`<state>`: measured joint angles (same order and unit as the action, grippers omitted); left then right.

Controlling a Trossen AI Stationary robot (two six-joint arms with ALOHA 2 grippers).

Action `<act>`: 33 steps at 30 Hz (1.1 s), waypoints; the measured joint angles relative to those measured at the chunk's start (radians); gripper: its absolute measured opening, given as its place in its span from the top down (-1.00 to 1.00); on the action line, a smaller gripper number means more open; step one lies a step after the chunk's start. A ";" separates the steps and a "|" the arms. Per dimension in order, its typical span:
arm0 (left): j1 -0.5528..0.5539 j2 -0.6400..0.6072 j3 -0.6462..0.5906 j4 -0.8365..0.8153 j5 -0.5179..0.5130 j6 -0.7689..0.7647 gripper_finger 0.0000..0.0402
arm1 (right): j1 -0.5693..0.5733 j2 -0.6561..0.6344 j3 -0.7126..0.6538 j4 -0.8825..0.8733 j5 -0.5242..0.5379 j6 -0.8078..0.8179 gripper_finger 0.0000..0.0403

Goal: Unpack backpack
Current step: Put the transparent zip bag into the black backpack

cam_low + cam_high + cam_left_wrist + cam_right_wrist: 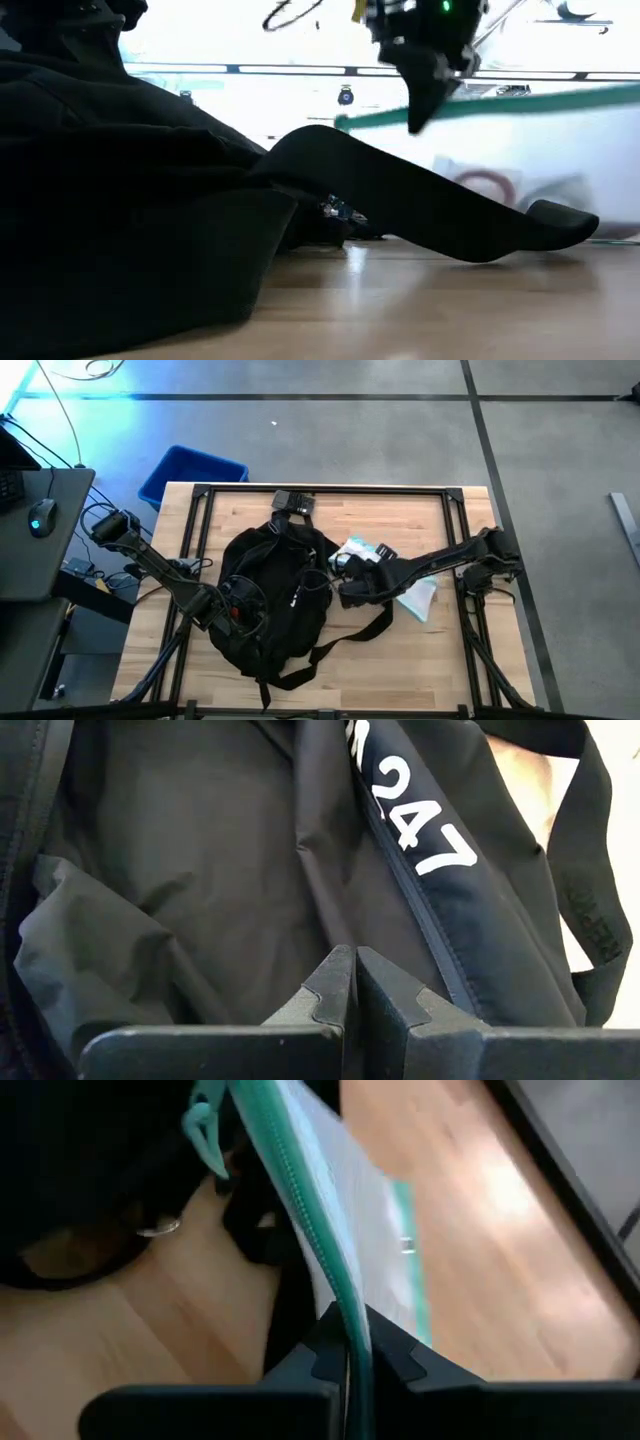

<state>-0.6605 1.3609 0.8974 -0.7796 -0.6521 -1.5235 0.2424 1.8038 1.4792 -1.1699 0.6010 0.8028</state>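
A wooden table (400, 660) framed in black rails carried the backpack (270, 595), which lay slumped left of centre with its long straps (350, 640) trailing toward the near edge. A blue bin (190, 472) stood on the floor beyond the table's far left corner.

Just right of the backpack the right gripper held up a clear zip pouch (418, 598) with a teal edge.

Risks, as judged from this arrangement: the right gripper (352, 1342) pinched only the thin teal zipper edge of the pouch, so the pouch could slip or tear free if it were swung quickly. One strap crossed the table just beside the pouch in the low view and could snag it and drag the backpack along. The left gripper (355, 982) had its fingers pressed together against the black fabric near the white "247" lettering (415, 825); whether any fabric was caught between them could not be told, so the bag might shift if it was not anchored.

Pose: the right arm reached in from the right edge, long and low across the table, its gripper at the pouch's edge. The left arm came diagonally from the left rear, its wrist over the bag's left flank, fingers pointing into the fabric.
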 joint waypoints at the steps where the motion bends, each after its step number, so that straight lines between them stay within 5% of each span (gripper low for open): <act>1: 0.000 0.000 0.000 0.000 0.000 0.002 1.00 | -0.006 -0.003 0.017 -0.025 0.005 0.002 1.00; 10: -0.002 0.000 0.014 0.024 0.014 0.015 1.00 | -0.056 -0.001 0.214 -0.104 0.100 -0.135 1.00; 16: -0.021 -0.006 0.113 0.022 -0.116 0.056 1.00 | -0.083 -0.001 0.358 -0.091 0.149 -0.286 1.00; 25: -0.066 -0.007 0.389 0.018 -0.352 0.596 1.00 | -0.119 -0.001 0.507 0.070 0.134 -0.550 1.00; 30: -0.091 -0.008 0.582 0.016 -0.455 0.944 1.00 | -0.153 -0.001 0.531 0.299 -0.017 -0.711 1.00; 33: -0.101 -0.009 0.657 0.012 -0.544 1.097 1.00 | -0.158 -0.001 0.534 0.483 0.014 -0.707 1.00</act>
<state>-0.7617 1.3518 1.5542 -0.7679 -1.1958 -0.4265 0.0843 1.8030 2.0132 -0.6867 0.6148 0.0960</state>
